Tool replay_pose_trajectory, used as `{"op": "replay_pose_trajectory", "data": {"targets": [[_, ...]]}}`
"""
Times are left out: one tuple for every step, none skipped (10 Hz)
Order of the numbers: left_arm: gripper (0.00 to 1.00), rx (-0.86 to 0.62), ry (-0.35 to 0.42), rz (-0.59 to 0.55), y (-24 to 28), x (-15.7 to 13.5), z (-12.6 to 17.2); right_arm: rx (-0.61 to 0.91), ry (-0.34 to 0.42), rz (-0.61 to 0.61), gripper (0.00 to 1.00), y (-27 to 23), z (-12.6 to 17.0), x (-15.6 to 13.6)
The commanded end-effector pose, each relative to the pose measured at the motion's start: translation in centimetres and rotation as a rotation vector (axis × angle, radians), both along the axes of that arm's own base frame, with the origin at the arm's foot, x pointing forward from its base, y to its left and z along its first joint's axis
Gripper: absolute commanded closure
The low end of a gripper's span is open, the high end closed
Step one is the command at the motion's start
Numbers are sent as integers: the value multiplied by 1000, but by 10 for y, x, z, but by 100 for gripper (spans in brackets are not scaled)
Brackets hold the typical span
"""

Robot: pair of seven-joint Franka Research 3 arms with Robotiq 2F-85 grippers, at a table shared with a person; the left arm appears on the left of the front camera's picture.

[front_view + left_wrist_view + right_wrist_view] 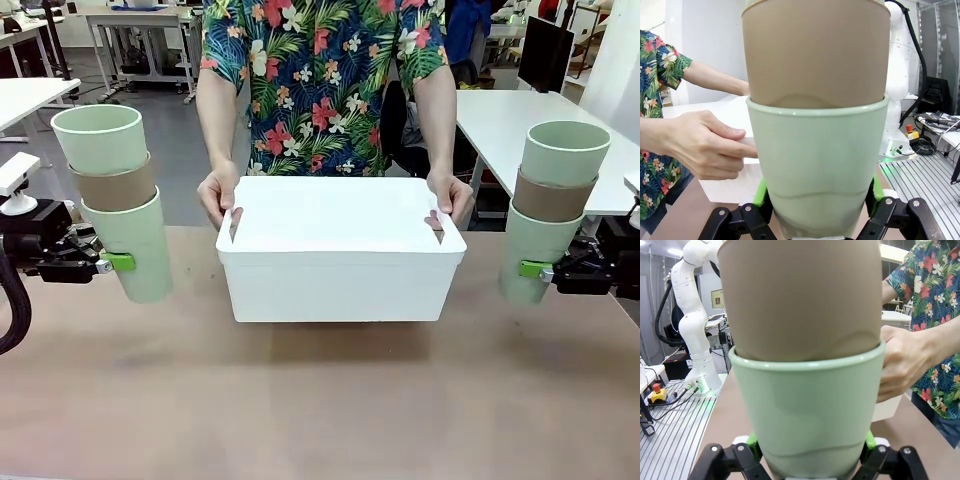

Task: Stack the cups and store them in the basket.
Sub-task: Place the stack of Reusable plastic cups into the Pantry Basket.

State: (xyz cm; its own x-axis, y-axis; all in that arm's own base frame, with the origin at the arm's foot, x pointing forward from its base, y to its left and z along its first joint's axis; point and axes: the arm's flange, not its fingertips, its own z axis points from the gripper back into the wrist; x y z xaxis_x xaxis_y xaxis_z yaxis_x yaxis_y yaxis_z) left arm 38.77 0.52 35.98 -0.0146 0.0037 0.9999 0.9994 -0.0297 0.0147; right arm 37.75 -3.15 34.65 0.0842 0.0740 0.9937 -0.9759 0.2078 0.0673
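Observation:
My left gripper (pixel 118 263) is shut on a stack of three cups (pixel 115 200) at the table's left: mint green at the bottom, tan brown in the middle, mint green on top. In the left wrist view the stack (pixel 817 125) rises between my green pads (pixel 760 192). My right gripper (pixel 535 269) is shut on a like stack (pixel 550 215) at the right, seen close in the right wrist view (pixel 805 365). The white basket (pixel 340 265) is held up over the table's middle between both stacks, and a person's hands (pixel 218 195) grip its two short ends.
The person in a floral shirt (pixel 325 80) stands at the far side behind the basket. White tables (pixel 520 120) stand farther back. Brown tabletop (pixel 320 400) lies bare in front of the basket.

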Motion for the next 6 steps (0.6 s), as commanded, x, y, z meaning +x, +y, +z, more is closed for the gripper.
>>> {"op": "replay_pose_trajectory", "data": {"targets": [[13,-5,-8,-4,-1,0,3,4,-9,-4,15,0,3,0],[13,-5,-8,-4,-1,0,3,4,-9,-4,15,0,3,0],[13,-5,-8,-4,-1,0,3,4,-9,-4,15,0,3,0],[13,-5,-8,-4,-1,0,3,4,-9,-4,15,0,3,0],[13,-5,-8,-4,-1,0,3,4,-9,-4,15,0,3,0],[13,-5,-8,-4,-1,0,3,4,-9,-4,15,0,3,0]]}}
